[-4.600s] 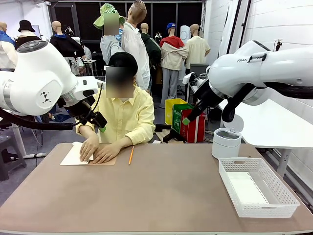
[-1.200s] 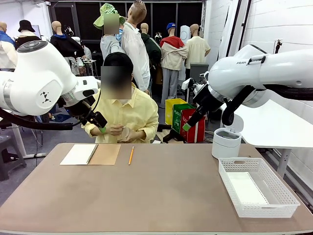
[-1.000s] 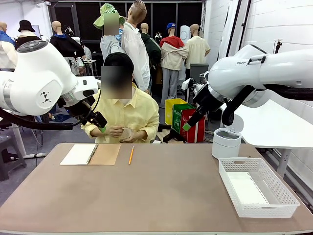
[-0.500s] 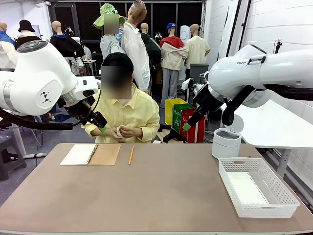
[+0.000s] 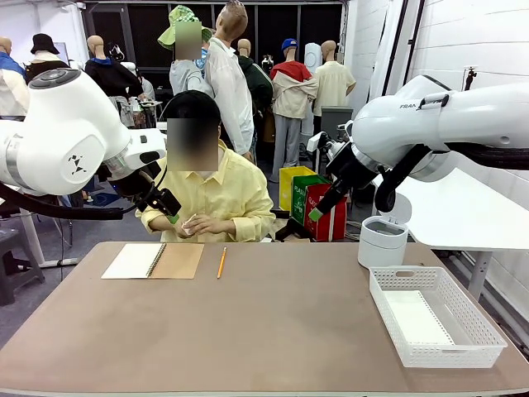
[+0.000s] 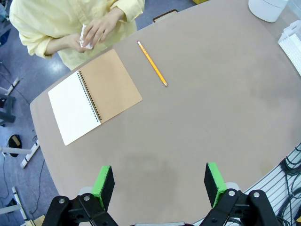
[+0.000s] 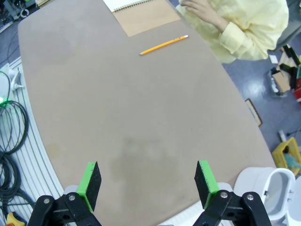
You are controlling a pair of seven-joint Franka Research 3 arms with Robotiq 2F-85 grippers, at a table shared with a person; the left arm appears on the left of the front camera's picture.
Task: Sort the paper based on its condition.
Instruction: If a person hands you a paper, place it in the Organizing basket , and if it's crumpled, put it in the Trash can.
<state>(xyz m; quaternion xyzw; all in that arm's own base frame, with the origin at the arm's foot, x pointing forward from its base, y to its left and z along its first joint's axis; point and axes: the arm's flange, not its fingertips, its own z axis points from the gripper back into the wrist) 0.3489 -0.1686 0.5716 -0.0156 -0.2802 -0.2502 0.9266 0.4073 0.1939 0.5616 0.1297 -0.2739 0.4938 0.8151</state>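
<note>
Paper (image 6: 84, 36), crumpled small, sits in the person's hands (image 6: 96, 31) at the worktop's (image 5: 273, 331) far edge, nearer the left pincer (image 6: 159, 185); both pincers, right (image 7: 146, 182) too, hang apart, empty.

At eleven o'clock of the left wrist view the person's hands (image 6: 96, 32) cup a white wad of paper (image 6: 84, 35); we see a sliver of it, the rest covered by fingers. In the front view the paper (image 5: 191, 225) is too small to tell its state. At one o'clock of the right wrist view the top edge cuts the notebook (image 7: 141, 12) and the person's hand (image 7: 200, 8). The basket (image 6: 294, 44) is cut by the right edge at two o'clock of the left wrist view. In the front view the left gripper (image 5: 169, 208) sits against the yellow sleeve, its jaws unclear there.
</note>
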